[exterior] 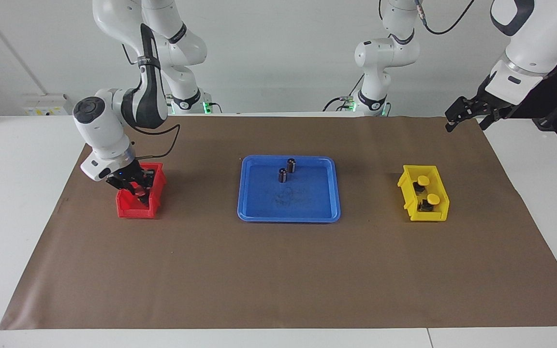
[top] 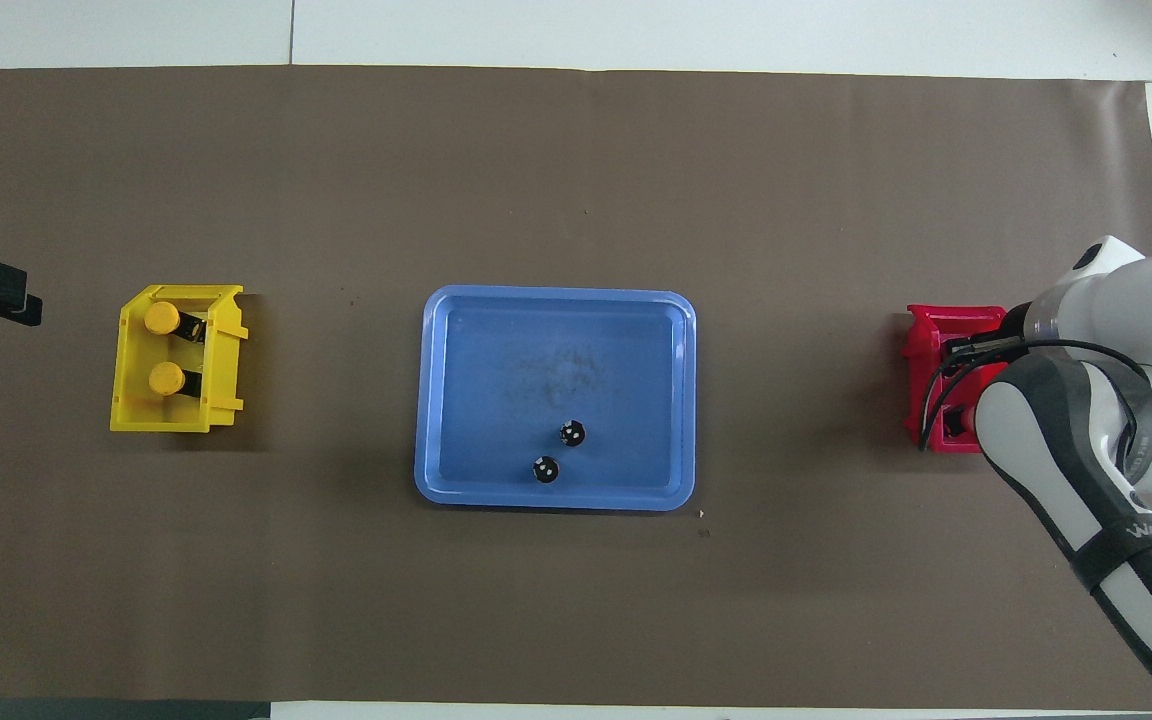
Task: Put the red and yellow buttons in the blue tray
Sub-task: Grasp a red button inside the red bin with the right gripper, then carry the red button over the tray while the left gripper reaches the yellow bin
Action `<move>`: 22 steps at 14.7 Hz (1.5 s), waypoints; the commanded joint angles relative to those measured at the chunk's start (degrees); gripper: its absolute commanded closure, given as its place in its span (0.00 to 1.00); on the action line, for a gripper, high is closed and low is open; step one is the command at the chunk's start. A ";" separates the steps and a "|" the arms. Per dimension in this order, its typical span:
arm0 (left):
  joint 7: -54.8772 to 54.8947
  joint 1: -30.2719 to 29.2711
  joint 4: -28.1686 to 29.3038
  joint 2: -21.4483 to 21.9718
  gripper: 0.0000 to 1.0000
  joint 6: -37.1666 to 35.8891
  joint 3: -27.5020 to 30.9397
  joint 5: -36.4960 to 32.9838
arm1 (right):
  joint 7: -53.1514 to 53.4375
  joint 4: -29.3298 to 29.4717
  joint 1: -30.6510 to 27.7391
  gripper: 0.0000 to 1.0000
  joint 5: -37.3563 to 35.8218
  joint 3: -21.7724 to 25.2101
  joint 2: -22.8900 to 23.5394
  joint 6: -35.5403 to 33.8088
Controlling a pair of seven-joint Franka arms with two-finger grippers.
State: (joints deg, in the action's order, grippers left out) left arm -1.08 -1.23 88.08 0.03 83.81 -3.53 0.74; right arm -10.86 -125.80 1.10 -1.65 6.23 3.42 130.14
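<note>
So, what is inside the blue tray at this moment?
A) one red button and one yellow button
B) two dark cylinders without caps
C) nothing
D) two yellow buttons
B: two dark capless cylinders stand in the blue tray, in the part nearer to the robots, while the yellow buttons are in the yellow bin and the right claw is down in the red bin.

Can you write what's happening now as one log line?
right gripper: in red bin | left gripper: waiting | yellow buttons: in yellow bin | blue tray: no buttons

Robot lab: papered table (exterior: 278,270), arms (exterior: 385,53)
</note>
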 commanded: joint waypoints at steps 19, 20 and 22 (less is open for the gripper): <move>-3.13 -2.47 29.42 -6.61 0.28 47.22 -0.43 -0.65 | 45.99 36.85 36.68 0.92 -0.90 -0.52 15.64 -19.59; -3.23 -2.38 29.42 -6.88 0.28 47.40 -0.43 -0.65 | 48.54 36.77 38.35 0.91 -0.99 -0.52 17.13 -18.36; -3.14 -2.11 29.42 -6.88 0.28 47.41 -0.43 -0.65 | 49.70 36.41 39.06 0.90 -1.25 -0.52 19.16 -16.16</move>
State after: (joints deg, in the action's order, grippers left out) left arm -3.00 -4.05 116.66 -7.13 129.65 -4.32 0.71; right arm 37.54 -90.21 39.84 -3.55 5.30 20.34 112.29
